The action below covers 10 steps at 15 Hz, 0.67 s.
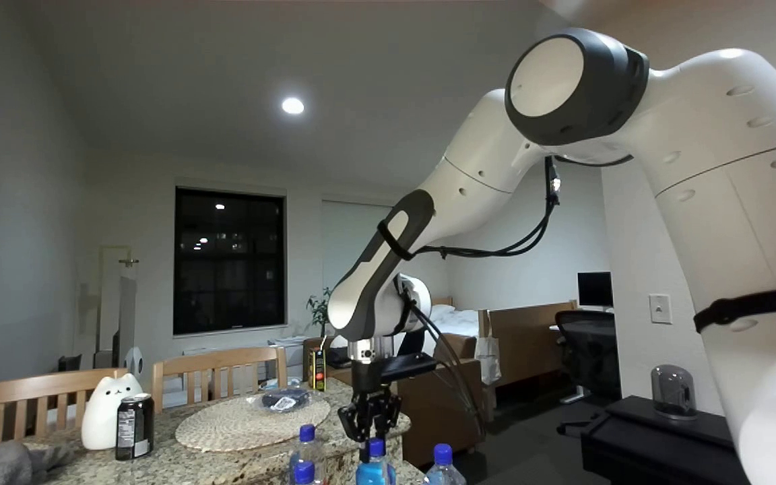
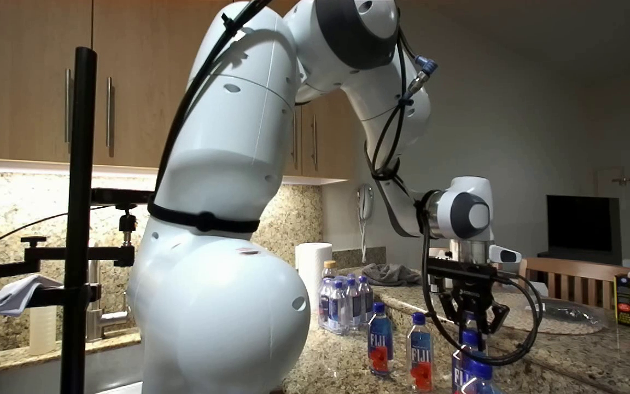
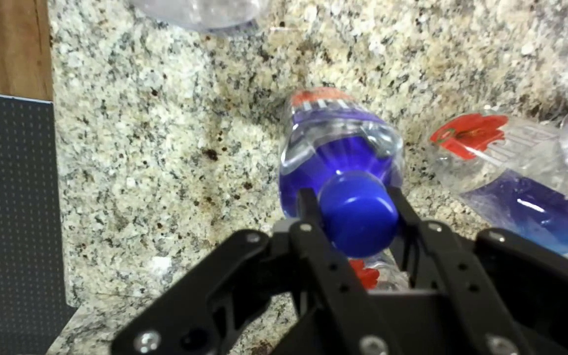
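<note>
Clamping a bottle (image 3: 345, 153) at its capped end, the gripper (image 3: 355, 207) stands closed to that width over the counter (image 3: 165, 148), near another bottle (image 3: 525, 212); grasp appears complete, release is not yet done, and whether the base touches the counter cannot be determined

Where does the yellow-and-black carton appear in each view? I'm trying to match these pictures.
In an exterior view: the carton is left of centre, below mid-height, near the round woven mat.
In an exterior view: the carton is near the right edge, below mid-height.
Wrist view: not in it.
Landmark in all three: blue-capped bottles.
</note>
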{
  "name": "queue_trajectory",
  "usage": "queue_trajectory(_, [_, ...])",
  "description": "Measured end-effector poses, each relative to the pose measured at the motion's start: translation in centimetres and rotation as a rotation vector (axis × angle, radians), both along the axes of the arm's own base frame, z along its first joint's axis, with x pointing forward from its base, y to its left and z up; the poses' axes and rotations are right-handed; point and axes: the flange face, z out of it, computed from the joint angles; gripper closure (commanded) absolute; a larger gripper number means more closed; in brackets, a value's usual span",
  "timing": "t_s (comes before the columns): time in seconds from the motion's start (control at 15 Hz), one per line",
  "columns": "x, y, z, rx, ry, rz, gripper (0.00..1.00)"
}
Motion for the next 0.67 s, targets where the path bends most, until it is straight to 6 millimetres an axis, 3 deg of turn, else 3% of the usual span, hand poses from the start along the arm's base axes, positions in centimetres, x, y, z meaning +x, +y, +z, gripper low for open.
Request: queue_trajectory(0.67, [-4.1, 0.5, 0.1, 0.005, 0.064, 0.009, 0.86])
